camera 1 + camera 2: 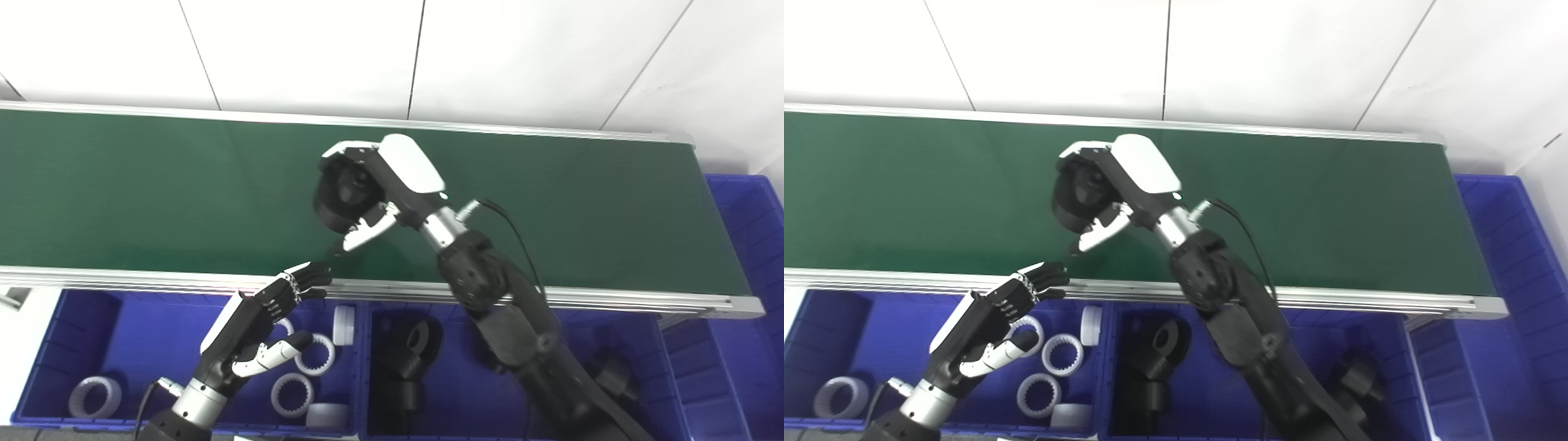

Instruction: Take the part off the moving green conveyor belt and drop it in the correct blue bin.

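My right hand reaches over the green conveyor belt and is shut on a black round part, held just above the belt near its middle. The same hand and black part show in the right eye view. My left hand is open and empty, hovering over the left blue bin by the belt's near rail. That bin holds several white toothed rings. The middle blue bin holds black parts.
The belt's metal near rail runs between belt and bins. Another blue bin stands at the belt's right end. A white tiled wall is behind the belt. My right forearm crosses the middle bin.
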Controlling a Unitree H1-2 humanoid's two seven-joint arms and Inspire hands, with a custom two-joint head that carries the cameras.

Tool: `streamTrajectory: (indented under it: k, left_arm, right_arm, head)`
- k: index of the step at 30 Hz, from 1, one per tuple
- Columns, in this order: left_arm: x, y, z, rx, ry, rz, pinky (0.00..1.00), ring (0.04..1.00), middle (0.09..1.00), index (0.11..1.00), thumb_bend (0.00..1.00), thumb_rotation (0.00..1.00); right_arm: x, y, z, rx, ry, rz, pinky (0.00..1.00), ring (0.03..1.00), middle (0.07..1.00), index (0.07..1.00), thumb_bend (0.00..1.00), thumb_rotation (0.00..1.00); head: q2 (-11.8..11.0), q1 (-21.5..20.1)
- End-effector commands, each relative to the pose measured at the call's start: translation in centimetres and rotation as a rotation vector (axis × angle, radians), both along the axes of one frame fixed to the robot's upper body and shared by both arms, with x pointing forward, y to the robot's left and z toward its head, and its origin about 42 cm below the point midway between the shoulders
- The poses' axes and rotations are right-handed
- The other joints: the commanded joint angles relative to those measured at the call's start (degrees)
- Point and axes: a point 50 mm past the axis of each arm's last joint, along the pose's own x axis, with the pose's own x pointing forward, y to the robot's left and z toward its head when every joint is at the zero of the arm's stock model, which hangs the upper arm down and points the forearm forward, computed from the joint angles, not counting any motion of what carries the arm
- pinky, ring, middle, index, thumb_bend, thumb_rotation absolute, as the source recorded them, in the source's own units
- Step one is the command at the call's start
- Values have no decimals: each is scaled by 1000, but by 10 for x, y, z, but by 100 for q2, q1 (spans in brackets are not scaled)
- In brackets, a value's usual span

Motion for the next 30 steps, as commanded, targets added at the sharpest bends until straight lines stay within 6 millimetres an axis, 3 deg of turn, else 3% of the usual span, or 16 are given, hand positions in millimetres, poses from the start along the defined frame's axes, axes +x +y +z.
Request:
streamTrajectory:
  k: [1, 5, 17, 25, 30]
  left_arm:
    - [1, -1, 6, 2, -55, 2, 790, 836, 850, 831, 494, 539]
    - [0, 1, 3, 5, -43, -3, 795, 839, 853, 833, 488, 546]
    - [8, 4, 6, -1, -64, -19, 802, 848, 859, 840, 468, 587]
    - [15, 2, 8, -23, -84, -39, 819, 854, 862, 845, 459, 602]
    - [15, 4, 9, -22, -89, -44, 834, 865, 865, 850, 457, 618]
  right_arm:
    - [-3, -7, 14, 33, -22, -16, 346, 423, 526, 489, 515, 0]
    - [-26, -27, 4, 65, 1, -35, 330, 417, 525, 492, 515, 0]
    - [-112, -79, -24, 106, 91, -112, 305, 412, 511, 505, 515, 0]
    - [-155, -97, -45, 102, 179, -174, 336, 430, 514, 504, 509, 0]
    - [-171, -101, -57, 93, 234, -197, 362, 452, 524, 511, 498, 0]
  head:
    - [-54, -21]
    - [-211, -143]
    - [29, -390]
    - [226, -452]
    - [287, -443]
